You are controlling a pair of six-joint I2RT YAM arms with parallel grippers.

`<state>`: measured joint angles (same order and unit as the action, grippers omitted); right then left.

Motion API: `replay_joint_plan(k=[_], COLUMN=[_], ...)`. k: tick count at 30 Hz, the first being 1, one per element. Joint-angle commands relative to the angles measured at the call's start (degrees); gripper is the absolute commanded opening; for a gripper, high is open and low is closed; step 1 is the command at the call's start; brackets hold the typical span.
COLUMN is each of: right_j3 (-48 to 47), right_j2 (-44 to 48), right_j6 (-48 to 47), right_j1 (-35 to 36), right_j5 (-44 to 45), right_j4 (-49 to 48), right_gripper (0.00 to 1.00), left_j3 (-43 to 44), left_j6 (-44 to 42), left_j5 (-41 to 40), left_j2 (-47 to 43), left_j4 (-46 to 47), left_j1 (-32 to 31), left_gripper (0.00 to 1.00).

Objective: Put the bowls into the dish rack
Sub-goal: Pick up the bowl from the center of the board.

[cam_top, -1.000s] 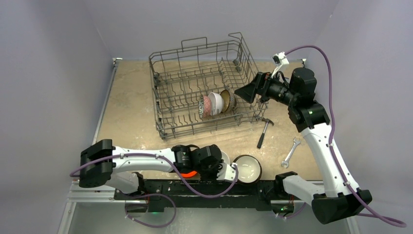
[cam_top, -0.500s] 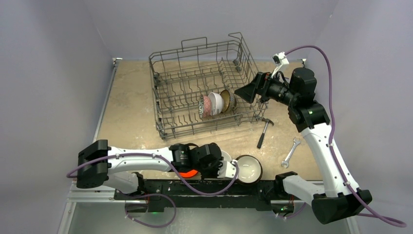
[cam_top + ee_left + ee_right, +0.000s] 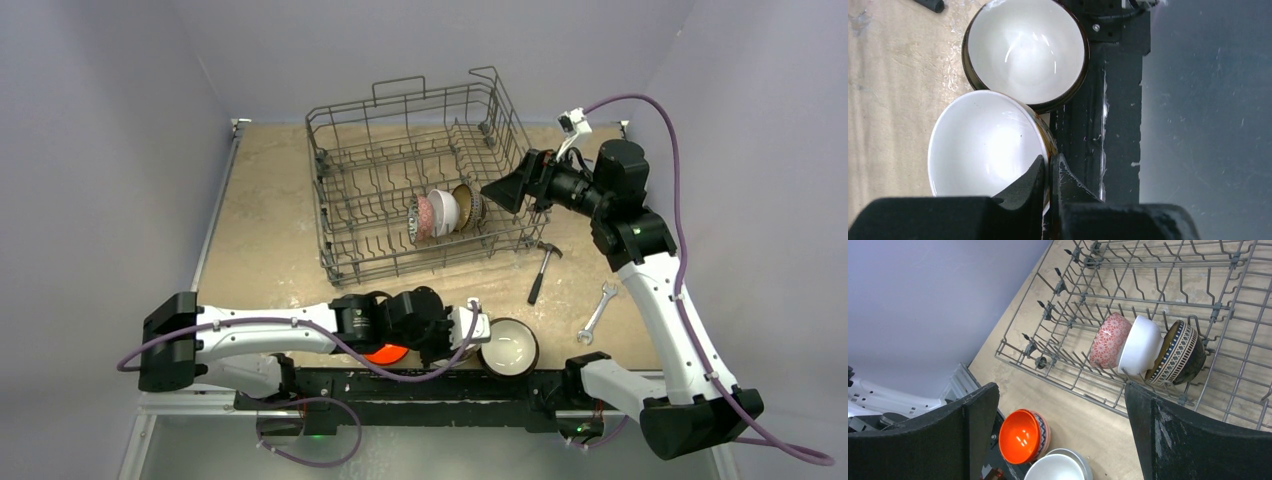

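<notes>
left hand point(image 3: 1049, 167) is pinched shut on the rim of the white-inside bowl point(image 3: 983, 145) at the table's point(image 3: 270, 200) near edge, probably so it slots in on edge like the three bowls point(image 3: 1140, 347) in the dish rack point(image 3: 380, 205) further back, right hand point(image 3: 505, 190) spread wide beside it.

This is a robot test lab: bare lilac-grey walls point(image 3: 120, 150) box my beige tabletop point(image 3: 265, 220) on 3 sides, a black mounting rail point(image 3: 500, 386) runs just on the near side of my left pincer point(image 3: 476, 326), purple cable point(image 3: 660, 108) loops beyond my right pincer point(image 3: 497, 192), and a hammer point(image 3: 541, 268) and wrench point(image 3: 597, 312) lie on my side of it.
</notes>
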<state>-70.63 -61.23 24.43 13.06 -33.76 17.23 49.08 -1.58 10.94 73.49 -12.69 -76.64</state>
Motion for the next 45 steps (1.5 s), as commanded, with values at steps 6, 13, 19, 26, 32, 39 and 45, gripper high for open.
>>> replay_joint_plan(k=[6,13,19,26,32,39,45], right_j3=[0.97,1.36,1.72,2.25,2.08,1.90,1.74], right_j2=[1.18,1.30,1.12,0.93,0.46,0.26,0.34], right_j6=[-0.19,-0.10,-0.13,-0.12,-0.09,-0.11,-0.01], right_j1=[-0.03,-0.05,-0.05,-0.05,-0.04,-0.04,-0.03], right_j5=[-1.57,-1.57,-1.75,-1.75,-1.85,-1.93,-1.75], right_j4=[-2.12,-2.28,-2.73,-3.06,-3.34,-3.35,-3.34], right_gripper=[0.97,0.97,0.97,0.97,0.97,0.97,0.98], left_j3=[-2.87,-5.80,-11.81,-16.91,-12.78,-5.43,0.38], left_j6=[19.81,33.64,42.18,45.33,37.12,25.48,18.91], left_j5=[-2.94,-1.13,0.31,-0.20,2.20,4.57,4.53], left_j2=[-1.95,-1.20,-1.60,-1.93,-0.96,3.92,9.10], left_j4=[14.50,20.18,30.01,34.85,25.99,10.04,1.13], left_j1=[1.83,3.82,4.92,5.94,6.10,6.09,5.94], left_gripper=[0.00,0.00,0.00,0.05,0.37,0.44,0.33])
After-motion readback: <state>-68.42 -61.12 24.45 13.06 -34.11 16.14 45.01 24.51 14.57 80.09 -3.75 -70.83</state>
